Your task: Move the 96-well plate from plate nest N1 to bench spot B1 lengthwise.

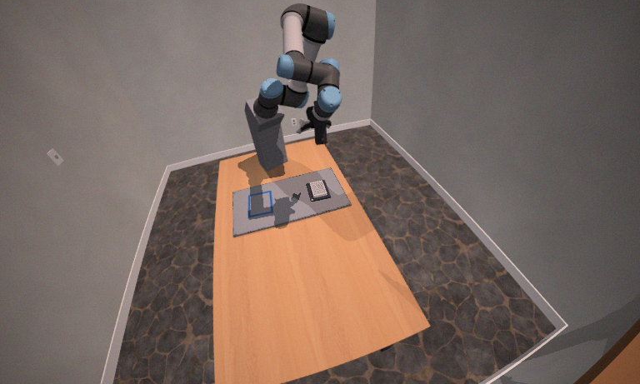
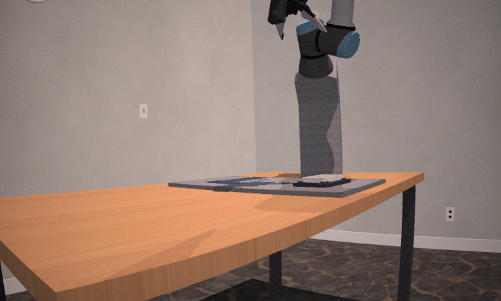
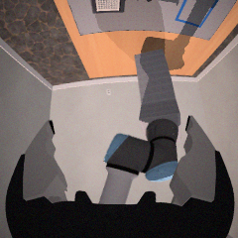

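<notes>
White, rigid 96-well plastic plate [image 1: 317,188] sits in black nest [image 1: 309,194] on grey surface mat [image 1: 245,225]. Prob light, slippery: I'd grip long side walls. My end effector [image 1: 317,131] spread wide, empty, well above.

Claw [image 2: 291,22] top cropped; wells [image 1: 317,188] too small.
</notes>
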Controlling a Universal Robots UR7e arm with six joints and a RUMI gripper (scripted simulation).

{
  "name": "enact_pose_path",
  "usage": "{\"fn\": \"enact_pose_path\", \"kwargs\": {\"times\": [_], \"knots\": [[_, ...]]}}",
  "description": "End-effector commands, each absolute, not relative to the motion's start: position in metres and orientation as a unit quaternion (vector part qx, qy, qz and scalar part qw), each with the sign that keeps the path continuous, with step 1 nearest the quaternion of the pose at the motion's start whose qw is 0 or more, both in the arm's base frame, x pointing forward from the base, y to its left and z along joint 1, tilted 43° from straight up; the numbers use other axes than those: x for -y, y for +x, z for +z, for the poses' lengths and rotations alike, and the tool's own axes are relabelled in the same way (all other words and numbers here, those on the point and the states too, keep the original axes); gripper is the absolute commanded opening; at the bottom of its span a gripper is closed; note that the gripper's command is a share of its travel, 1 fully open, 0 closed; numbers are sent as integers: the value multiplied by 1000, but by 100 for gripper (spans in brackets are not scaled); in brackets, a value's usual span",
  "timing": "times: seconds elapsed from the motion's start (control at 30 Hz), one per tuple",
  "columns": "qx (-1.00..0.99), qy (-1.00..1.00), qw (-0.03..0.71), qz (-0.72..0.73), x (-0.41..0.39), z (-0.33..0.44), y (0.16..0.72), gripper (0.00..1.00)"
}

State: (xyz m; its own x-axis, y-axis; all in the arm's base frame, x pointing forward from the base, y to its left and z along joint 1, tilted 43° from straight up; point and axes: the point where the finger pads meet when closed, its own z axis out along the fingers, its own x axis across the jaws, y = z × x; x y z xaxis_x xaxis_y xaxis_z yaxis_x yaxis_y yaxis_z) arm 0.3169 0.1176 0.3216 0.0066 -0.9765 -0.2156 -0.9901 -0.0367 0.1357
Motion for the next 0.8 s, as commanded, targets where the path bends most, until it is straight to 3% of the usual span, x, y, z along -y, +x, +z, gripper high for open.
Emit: {"fn": "enact_pose_path", "kwargs": {"times": [0.0,0.77], "knots": [[-692,-716,23,91,-104,317,324,100],[-689,-725,0,0,-16,296,355,100]]}}
